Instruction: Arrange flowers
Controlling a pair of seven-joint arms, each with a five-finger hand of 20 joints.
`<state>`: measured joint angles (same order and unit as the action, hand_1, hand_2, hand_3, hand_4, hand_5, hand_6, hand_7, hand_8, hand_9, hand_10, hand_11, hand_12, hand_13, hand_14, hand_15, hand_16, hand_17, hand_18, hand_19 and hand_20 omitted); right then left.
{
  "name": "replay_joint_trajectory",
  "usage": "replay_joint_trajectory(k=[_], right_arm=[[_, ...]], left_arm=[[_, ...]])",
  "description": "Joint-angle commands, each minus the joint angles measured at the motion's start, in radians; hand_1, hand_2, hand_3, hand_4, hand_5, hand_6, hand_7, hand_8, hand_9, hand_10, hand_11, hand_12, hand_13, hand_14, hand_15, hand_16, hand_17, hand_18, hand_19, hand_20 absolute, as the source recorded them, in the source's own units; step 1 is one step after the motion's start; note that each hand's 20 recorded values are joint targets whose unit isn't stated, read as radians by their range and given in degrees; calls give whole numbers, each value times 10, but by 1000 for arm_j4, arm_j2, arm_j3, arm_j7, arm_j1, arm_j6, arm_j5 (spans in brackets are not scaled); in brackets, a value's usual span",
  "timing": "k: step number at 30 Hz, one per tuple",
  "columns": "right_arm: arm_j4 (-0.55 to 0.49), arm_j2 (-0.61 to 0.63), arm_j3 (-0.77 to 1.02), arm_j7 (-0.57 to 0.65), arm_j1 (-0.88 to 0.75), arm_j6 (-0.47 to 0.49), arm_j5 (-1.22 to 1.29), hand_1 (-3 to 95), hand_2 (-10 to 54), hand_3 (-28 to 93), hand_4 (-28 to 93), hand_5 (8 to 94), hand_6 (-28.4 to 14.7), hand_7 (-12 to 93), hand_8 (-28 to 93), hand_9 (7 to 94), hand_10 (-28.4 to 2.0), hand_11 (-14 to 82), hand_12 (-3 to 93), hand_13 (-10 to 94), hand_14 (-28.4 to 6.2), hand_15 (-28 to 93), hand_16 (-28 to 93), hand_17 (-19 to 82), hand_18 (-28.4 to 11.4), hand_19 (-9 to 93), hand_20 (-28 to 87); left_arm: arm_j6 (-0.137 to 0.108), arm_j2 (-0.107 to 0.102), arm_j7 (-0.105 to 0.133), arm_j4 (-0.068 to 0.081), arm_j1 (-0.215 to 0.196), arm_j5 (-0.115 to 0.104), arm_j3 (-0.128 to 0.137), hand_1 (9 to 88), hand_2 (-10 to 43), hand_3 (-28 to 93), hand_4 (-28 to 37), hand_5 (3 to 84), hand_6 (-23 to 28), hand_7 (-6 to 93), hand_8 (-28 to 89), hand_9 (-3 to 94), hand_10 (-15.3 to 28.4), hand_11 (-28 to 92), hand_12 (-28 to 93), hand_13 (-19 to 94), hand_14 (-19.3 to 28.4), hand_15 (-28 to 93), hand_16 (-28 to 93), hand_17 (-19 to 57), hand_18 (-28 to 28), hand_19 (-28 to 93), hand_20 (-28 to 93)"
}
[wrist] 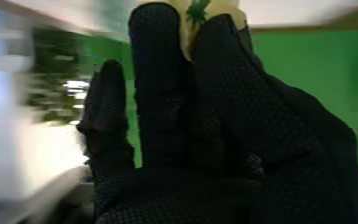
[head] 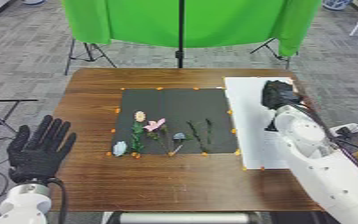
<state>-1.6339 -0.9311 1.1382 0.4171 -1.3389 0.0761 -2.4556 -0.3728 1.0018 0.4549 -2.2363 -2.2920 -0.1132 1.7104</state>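
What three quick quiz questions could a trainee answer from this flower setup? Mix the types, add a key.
1. True or false: the pink open-petalled flower lies on the black rectangular mat.
2. In the head view, the robot's right hand is over: A) the black mat, B) the long white sheet, C) the grey floor?
3. Fill in: the fingers of the robot's left hand are ____ (straight/curled).

Key: 1 true; 2 B; 3 straight

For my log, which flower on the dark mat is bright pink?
The open flower right of the pale rounded bloom; only its petals are bright pink.
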Motion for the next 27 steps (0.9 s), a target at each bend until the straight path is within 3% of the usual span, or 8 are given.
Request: replay_joint_trajectory(k=[1, 4, 8, 12, 15, 21, 24, 27], right_arm=[[-141, -72, -166, -200, 49, 1, -113, 635, -95, 701, -283, 759, 15, 329, -4, 846, -96, 97, 417, 723, -56, 304, 457, 287, -199, 760, 450], [-114, -115, -234, -240, 80, 5, -137, 634, -95, 701, -283, 759, 15, 328, -4, 845, -96, 98, 418, 722, -57, 306, 453, 286, -201, 760, 451], [-72, -129, -270, -278, 92, 28, -179, 634, -95, 700, -283, 762, 14, 327, -5, 845, -97, 97, 417, 721, -57, 307, 450, 285, -201, 760, 451], [-62, -119, -250, -244, 71, 42, -168, 634, -95, 699, -283, 762, 15, 326, -6, 844, -97, 98, 417, 720, -56, 308, 449, 284, -200, 760, 451], [-59, -100, -249, -227, 59, 27, -179, 634, -95, 700, -283, 761, 15, 327, -5, 844, -97, 98, 417, 719, -55, 308, 448, 284, -201, 760, 451], [-70, -82, -238, -241, 27, 44, -185, 631, -95, 702, -283, 751, 13, 314, -14, 835, -99, 98, 415, 710, -56, 312, 445, 286, -201, 767, 454], [-81, -82, -230, -236, 13, 62, -183, 597, -95, 683, -283, 722, 9, 237, -26, 804, -101, 75, 366, 689, -63, 314, 429, 283, -205, 772, 450], [-97, -78, -221, -221, 6, 79, -166, 543, -95, 714, -283, 692, 6, 180, -43, 754, -115, 135, 282, 669, -77, 348, 381, 277, -209, 775, 445]], left_arm=[[-26, -1, -15, 5, 3, 39, -16, 265, 122, 767, -283, 449, 93, 137, -110, 391, 143, 209, 96, 308, 132, 230, -36, -61, 134, 327, 120], [-26, -4, -14, 7, 8, 22, -14, 266, 123, 768, -283, 450, 94, 138, -111, 392, 144, 210, 96, 308, 132, 231, -37, -62, 134, 328, 121], [-17, -6, -28, 13, 26, 31, -24, 266, 123, 769, -283, 450, 94, 138, -111, 392, 144, 210, 95, 308, 132, 231, -37, -62, 134, 328, 120], [-23, -3, -27, 13, 17, 38, -16, 266, 123, 768, -283, 450, 94, 138, -111, 392, 143, 210, 95, 308, 132, 232, -37, -62, 134, 329, 120], [-38, 6, -25, 9, 12, 30, -8, 266, 123, 768, -283, 450, 94, 138, -111, 392, 143, 211, 95, 308, 132, 232, -37, -62, 134, 329, 120], [-26, 6, -20, 9, 15, 41, -16, 265, 123, 769, -283, 451, 94, 140, -112, 393, 143, 211, 95, 309, 132, 231, -38, -62, 134, 329, 120], [-25, 7, -19, 6, 10, 40, -11, 266, 123, 769, -283, 451, 94, 139, -112, 393, 143, 210, 94, 309, 131, 231, -38, -62, 134, 329, 120], [-20, 4, -15, 7, 5, 49, -8, 266, 123, 769, -283, 448, 94, 138, -112, 392, 143, 210, 94, 309, 132, 231, -38, -62, 134, 329, 120]])
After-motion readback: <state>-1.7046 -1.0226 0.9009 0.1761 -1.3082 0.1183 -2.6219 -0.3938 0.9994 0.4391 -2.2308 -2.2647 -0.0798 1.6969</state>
